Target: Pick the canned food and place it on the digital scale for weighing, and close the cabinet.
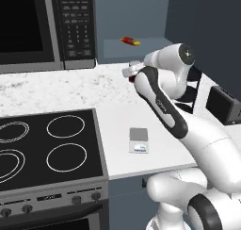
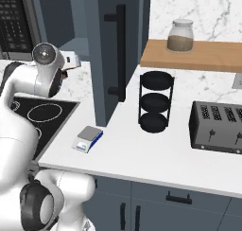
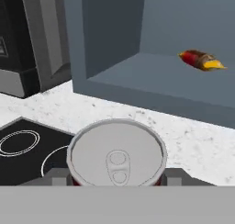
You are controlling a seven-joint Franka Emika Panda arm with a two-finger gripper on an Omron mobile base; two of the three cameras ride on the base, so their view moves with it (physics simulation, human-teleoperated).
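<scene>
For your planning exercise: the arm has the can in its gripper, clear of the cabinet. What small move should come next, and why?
Probably carry the canned food toward the digital scale and lower it. The gripper is shut on the can, held above the counter outside the open cabinet, and the scale sits bare near the counter's front edge.

end effector grips canned food | cabinet open
</scene>
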